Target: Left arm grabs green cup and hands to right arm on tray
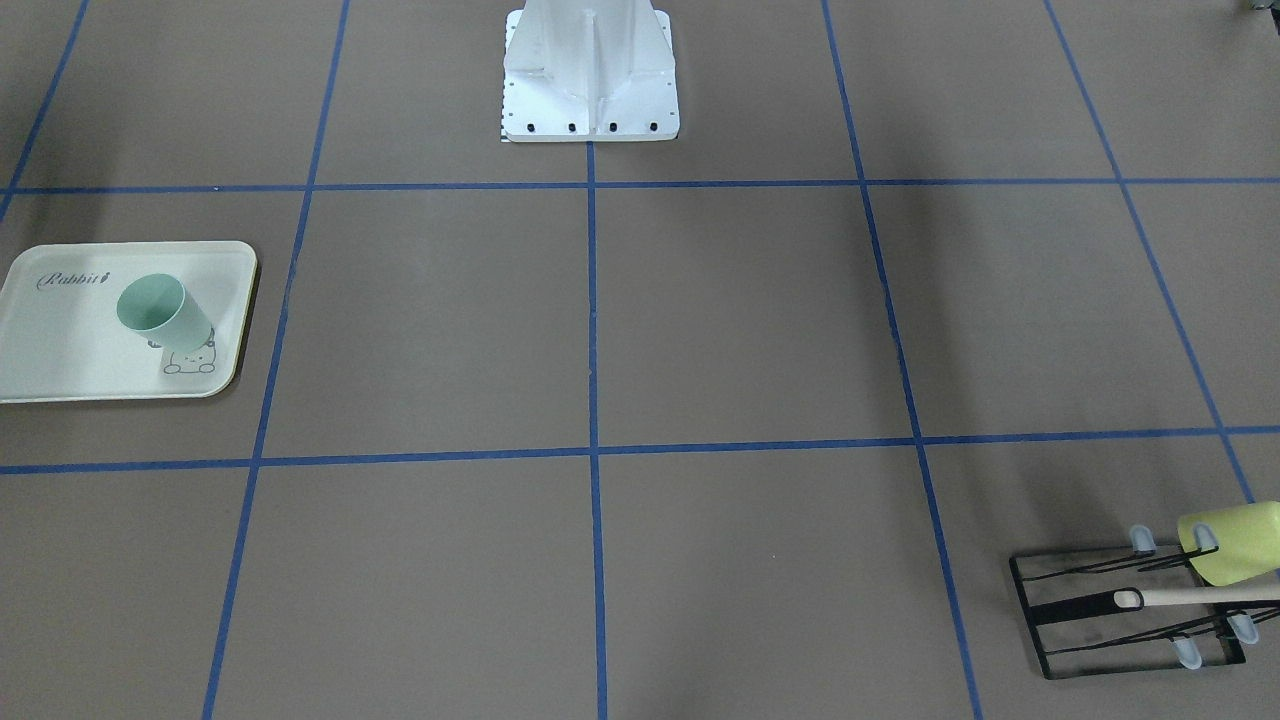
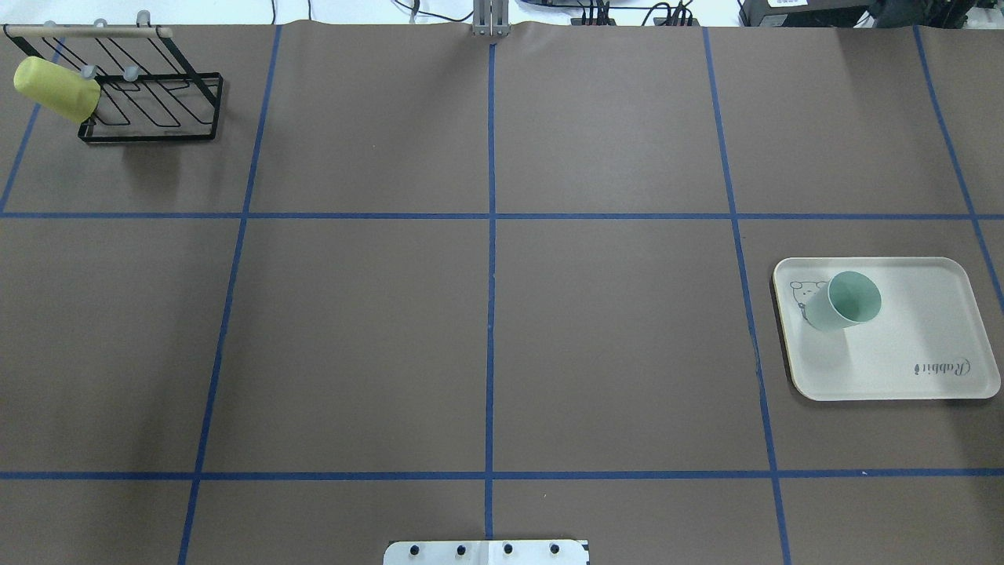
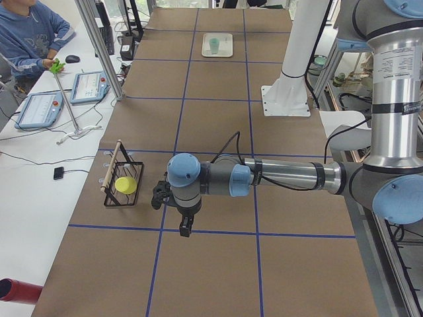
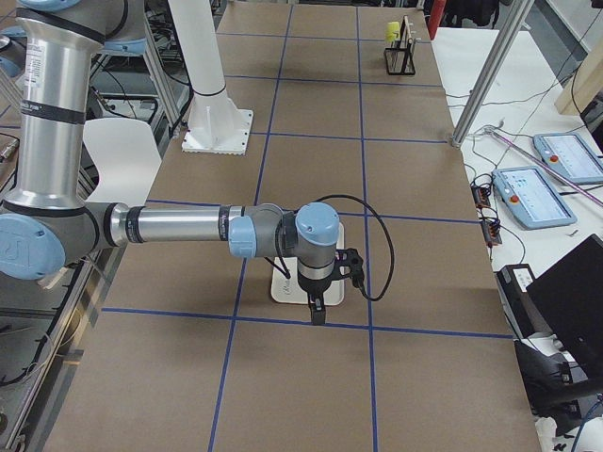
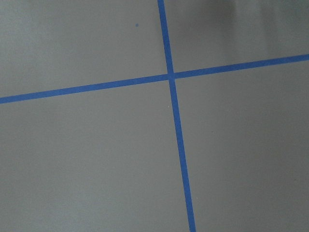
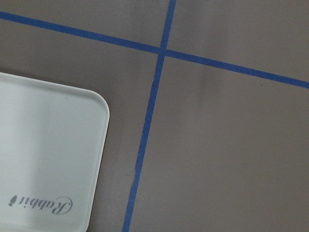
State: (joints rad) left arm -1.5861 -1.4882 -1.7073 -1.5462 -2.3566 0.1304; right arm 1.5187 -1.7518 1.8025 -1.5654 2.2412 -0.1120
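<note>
Cup (image 2: pixel 843 304) upright on tray (image 2: pixel 902 357): light, smooth, slippery plastic; I'd pinch mid-wall gently. Left claw (image 3: pixel 184 228), right claw (image 4: pixel 317 315): can't tell open/closed.

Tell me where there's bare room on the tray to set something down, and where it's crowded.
The tray is bare on its half by the Rabbit lettering; the green cup stands at its other end. The table is bare across its middle squares. The only crowded spot is the black wire rack, which holds a yellow-green cup.
</note>
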